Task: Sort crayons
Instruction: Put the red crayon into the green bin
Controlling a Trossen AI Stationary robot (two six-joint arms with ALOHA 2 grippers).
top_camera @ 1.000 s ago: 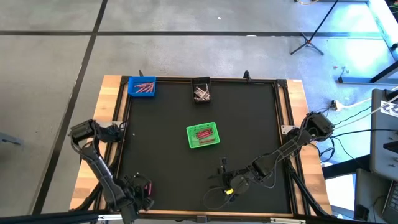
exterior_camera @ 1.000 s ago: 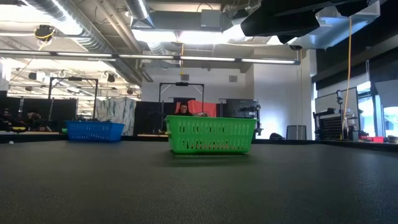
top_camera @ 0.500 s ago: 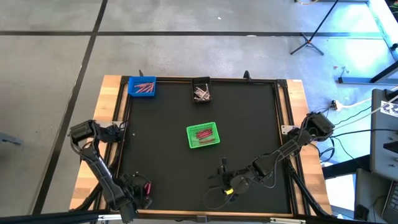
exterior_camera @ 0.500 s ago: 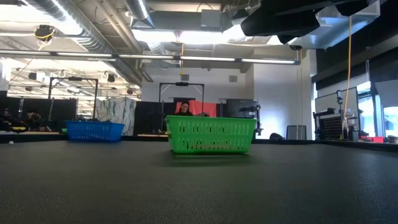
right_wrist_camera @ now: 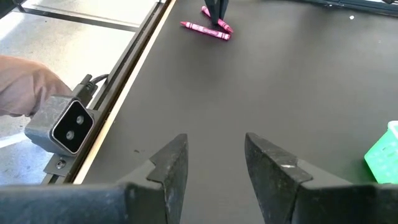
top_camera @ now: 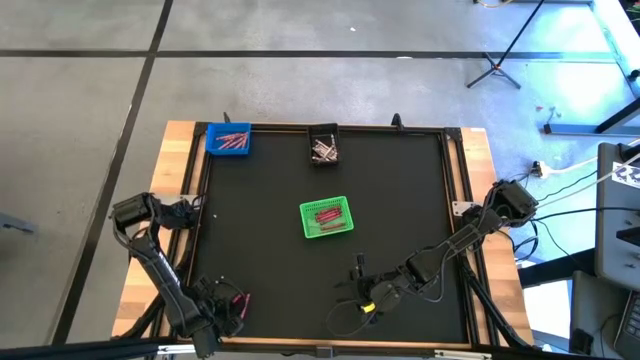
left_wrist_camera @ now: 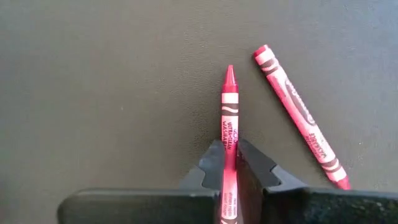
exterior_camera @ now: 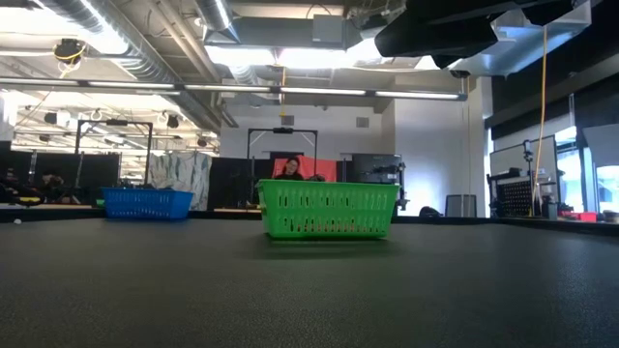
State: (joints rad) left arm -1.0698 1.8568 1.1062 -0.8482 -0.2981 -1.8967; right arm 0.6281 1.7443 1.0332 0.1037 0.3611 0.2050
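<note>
My left gripper is at the near left of the black mat, shut on a red crayon. A second red crayon lies flat on the mat beside it. Both crayons and the left fingers also show far off in the right wrist view. My right gripper is open and empty above the mat's near middle. A green bin holds red crayons, a blue bin holds pinkish ones, and a black bin holds pale ones. My left gripper pinches the red crayon's two long sides between its two fingertips, on the label. The fingers come from above and point down at the mat. The pointed tip sticks out ahead; the back end is hidden under the gripper. Whether it is off the mat, I cannot tell.
The mat has a raised dark frame with wooden borders. A small grey camera box sits at the mat's near edge. The green bin and the blue bin show in the low view. Bare mat lies between the grippers.
</note>
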